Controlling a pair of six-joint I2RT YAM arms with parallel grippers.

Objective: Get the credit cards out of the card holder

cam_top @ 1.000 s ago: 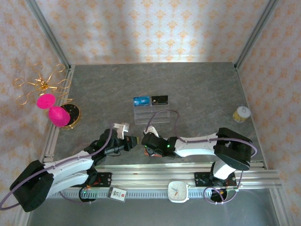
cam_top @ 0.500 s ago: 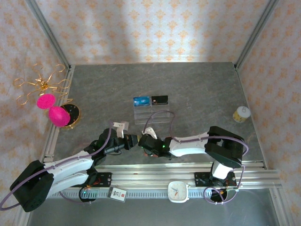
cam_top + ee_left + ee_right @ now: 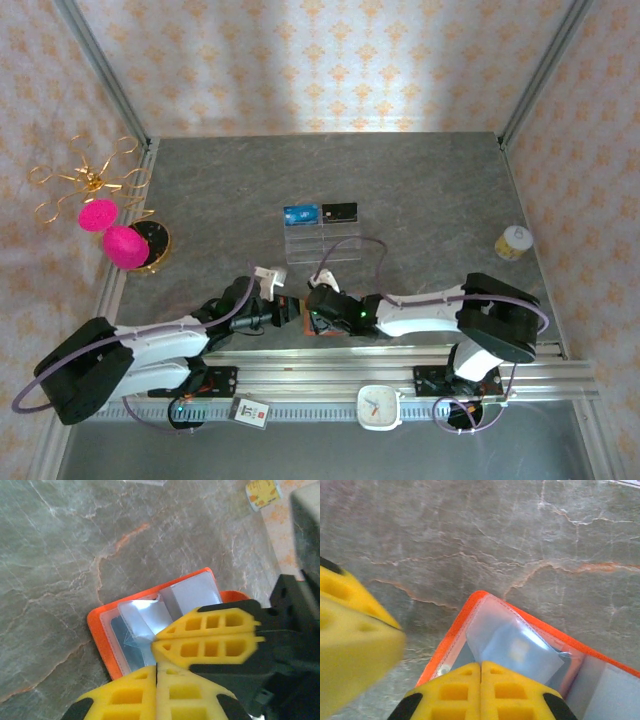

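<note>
The orange card holder (image 3: pixel 96 625) lies open on the marbled surface (image 3: pixel 60 545) near the arms' bases. The left jaws, fingertips (image 3: pixel 142 677) pressed together, and the right jaws, fingertips (image 3: pixel 460 672) likewise closed, meet over its clear sleeves; whether either pinches it cannot be told. The blue card (image 3: pixel 301 213) and black card (image 3: pixel 340 211) lie side by side at a clear tray (image 3: pixel 322 245) farther back.

L gripper (image 3: pixel 291 315) shifted slightly, lower; R gripper (image 3: pixel 316 322) almost still; both jaws now closed.

Grey marbled surface (image 3: pixel 420 190), orange-veined, spreads beyond the right hand (image 3: pixel 310 320). Cream walls (image 3: pixel 330 70) with orange motifs enclose it beyond and to both sides of that hand.
</note>
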